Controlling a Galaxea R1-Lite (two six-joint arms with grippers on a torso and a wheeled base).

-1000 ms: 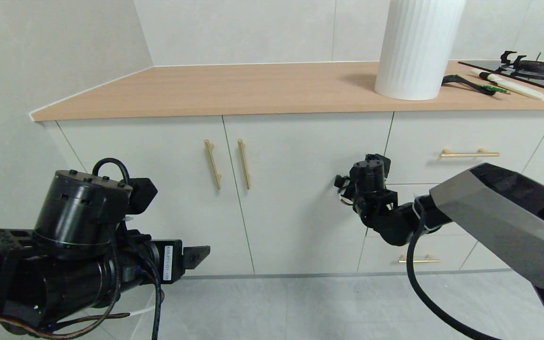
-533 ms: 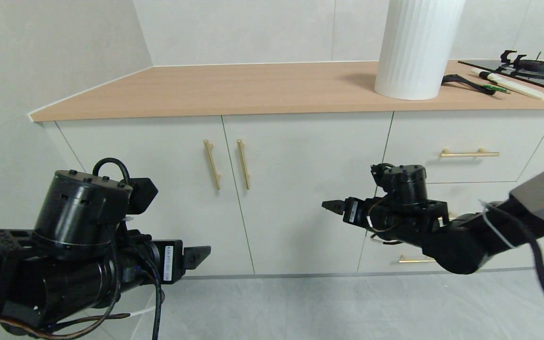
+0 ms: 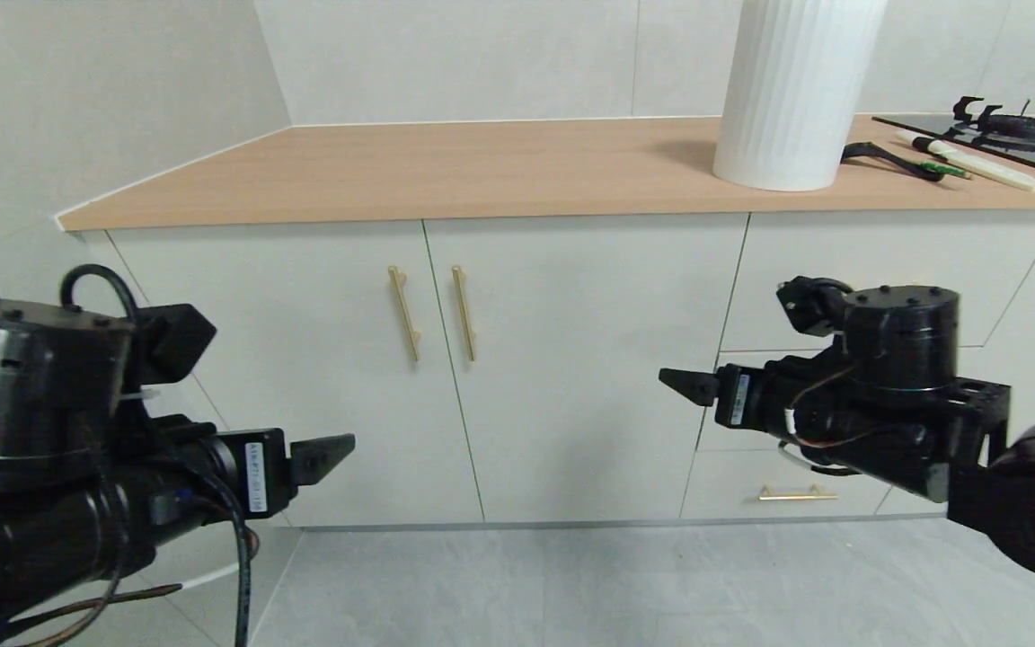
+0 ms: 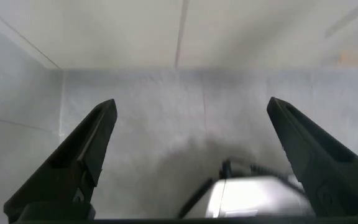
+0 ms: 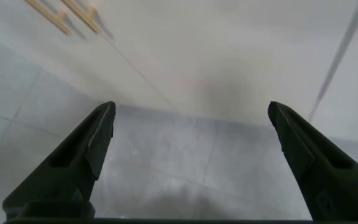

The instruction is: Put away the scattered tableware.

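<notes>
Utensils (image 3: 976, 167) lie on the counter (image 3: 392, 171); both arms sit low before the cabinets (image 3: 571, 359).

Head view: a tall white ribbed container (image 3: 796, 90) stands on the counter's right part, its top cut off, so its contents cannot be told. The utensils, one black-handled and one long and white, lie just beside it, toward the stove (image 3: 1021, 126). The left gripper (image 3: 324, 449) is held level at the left and the right gripper (image 3: 688, 385) level before the drawers, their tips pointing toward each other, well apart. Left wrist view: its fingers (image 4: 86, 155) are spread wide, grey floor tile showing between them. Right wrist view: its fingers (image 5: 79, 155) are spread wide too, with floor and cabinet front between and the gold door handles (image 5: 61, 15) beyond.
</notes>
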